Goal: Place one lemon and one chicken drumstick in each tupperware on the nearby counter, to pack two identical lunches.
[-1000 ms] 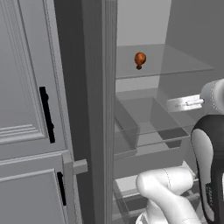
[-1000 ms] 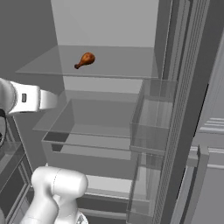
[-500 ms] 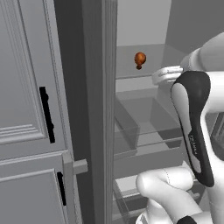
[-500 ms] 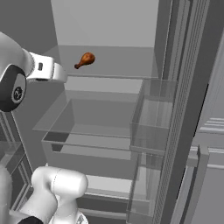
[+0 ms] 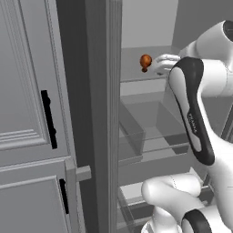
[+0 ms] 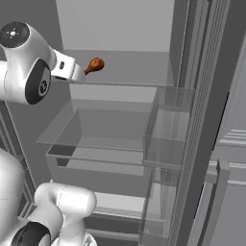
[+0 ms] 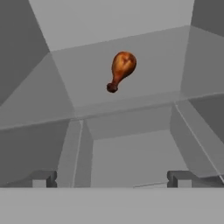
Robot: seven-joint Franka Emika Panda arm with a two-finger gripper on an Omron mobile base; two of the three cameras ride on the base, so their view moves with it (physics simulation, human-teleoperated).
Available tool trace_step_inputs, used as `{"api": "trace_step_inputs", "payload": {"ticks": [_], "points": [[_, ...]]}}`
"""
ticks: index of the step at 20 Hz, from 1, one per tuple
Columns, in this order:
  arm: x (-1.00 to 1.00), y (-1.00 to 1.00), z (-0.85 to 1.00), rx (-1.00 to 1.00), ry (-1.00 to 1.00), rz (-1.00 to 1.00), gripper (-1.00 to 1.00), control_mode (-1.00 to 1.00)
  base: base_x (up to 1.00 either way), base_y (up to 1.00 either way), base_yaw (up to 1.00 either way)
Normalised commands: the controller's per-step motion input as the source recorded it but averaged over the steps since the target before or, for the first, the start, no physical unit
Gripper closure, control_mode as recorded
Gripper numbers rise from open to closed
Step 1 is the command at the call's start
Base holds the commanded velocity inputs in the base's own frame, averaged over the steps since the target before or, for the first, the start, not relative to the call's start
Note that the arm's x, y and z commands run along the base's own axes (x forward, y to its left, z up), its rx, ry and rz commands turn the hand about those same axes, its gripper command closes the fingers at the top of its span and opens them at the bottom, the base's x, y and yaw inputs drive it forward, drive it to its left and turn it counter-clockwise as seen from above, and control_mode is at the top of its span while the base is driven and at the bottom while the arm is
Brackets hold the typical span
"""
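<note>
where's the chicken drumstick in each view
Left base view: chicken drumstick upper middle, on the glass fridge shelf, just left of the arm.
Right base view: drumstick upper left, same shelf, right of the arm's end.
Hand view: drumstick above centre, on the shelf, bone end toward the camera.
Shared landmark: that glass shelf.

A brown chicken drumstick [image 5: 145, 62] lay on a grey fridge shelf [image 5: 136, 75] at about one o'clock, the white arm [image 5: 195, 91] reaching toward it from three o'clock.
</note>
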Motion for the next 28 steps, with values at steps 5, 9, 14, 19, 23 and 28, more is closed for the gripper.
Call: {"api": "trace_step_inputs", "payload": {"ticks": [5,9,14,19,23,28], "points": [[0.70,-0.04,0.00,0.00,0.00,-0.18,-1.00,-1.00,0.00,0.00,0.00],[0.55,0.00,-0.07,0.00,0.01,-0.08,-1.00,-1.00,0.00,0.00,0.00],[0.49,0.00,-0.14,0.00,0.04,-0.01,-1.00,-1.00,0.00,0.00,0.00],[0.55,0.00,-0.17,0.00,0.01,-0.01,-1.00,-1.00,0.00,0.00,0.00],[0.56,0.00,-0.19,0.00,0.00,-0.01,-1.00,-1.00,0.00,0.00,0.00],[0.61,0.00,-0.22,0.00,0.00,-0.02,-1.00,-1.00,0.00,0.00,0.00]]}}
